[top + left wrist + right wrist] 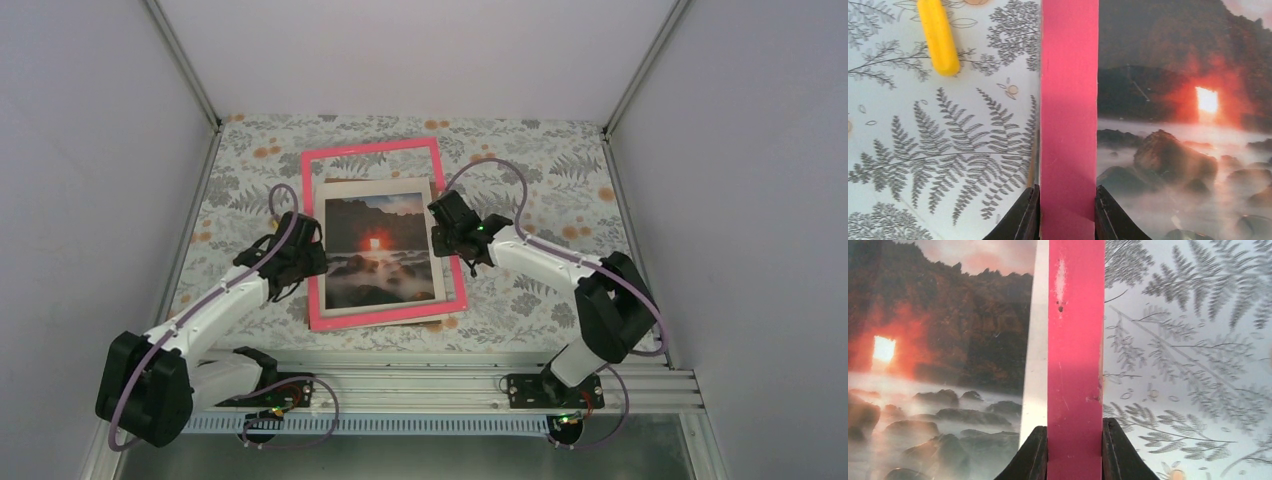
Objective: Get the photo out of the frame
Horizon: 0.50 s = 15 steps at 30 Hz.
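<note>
Left claw (1065,205): narrow, clamped on the left rail of the frame (370,150); one dark finger (1025,217) sits on the rail's outer edge and the other on its inner edge, both touching the pink.
Right claw (1075,445): narrow as well, clamped on the frame's right rail, with the pink bar filling the gap between the two dark fingers (1115,450).
Frame: thin, bright pink and rectangular, held up above the middle of the counter between the two arms, long sides running away from the bases. The right rail has a pale scuff and a small dark spot near its far end in the right wrist view.
Photo (383,250): inside the frame's opening, towards the near end. It shows dark rock, misty boulders and a glowing red-orange light at centre. Its white border runs just beside the right rail, while on the left the picture meets the pink rail with no border showing.
Far end of frame: a strip of cloth shows through between the photo's far edge and the frame's far rail.
Near right corner: a brown sliver peeks out past the pink edge.
Counter (540,290): covered by a pale cloth printed with grey ferns and small orange flowers.
Yellow rod (939,37): lies on the cloth left of the left rail, apart from it, seen from the left wrist and, in part, from above.
</note>
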Motion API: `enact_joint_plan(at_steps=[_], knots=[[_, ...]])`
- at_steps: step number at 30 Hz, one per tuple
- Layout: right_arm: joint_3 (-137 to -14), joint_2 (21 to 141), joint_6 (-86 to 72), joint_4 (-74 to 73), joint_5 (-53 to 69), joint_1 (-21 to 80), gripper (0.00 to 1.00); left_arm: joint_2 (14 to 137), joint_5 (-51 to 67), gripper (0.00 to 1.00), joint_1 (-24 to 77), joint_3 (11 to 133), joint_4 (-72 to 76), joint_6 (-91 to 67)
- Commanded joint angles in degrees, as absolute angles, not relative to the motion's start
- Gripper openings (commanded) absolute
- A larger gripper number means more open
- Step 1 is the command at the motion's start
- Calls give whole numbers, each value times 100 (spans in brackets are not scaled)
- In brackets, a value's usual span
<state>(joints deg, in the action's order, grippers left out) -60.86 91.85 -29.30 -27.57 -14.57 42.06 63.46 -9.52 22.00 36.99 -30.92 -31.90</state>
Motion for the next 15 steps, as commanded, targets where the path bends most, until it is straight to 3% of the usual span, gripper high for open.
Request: enact_joint_plan(at_steps=[1,15], knots=[[-5981,8868,-2608,-2991,-2225,4015,4,6436,-320,5,2489,4170,-2488,-3739],[-5587,7768,-1434,-2918,-3382,2478,4,8673,-37,2,4267,5895,-1226,-4533]])
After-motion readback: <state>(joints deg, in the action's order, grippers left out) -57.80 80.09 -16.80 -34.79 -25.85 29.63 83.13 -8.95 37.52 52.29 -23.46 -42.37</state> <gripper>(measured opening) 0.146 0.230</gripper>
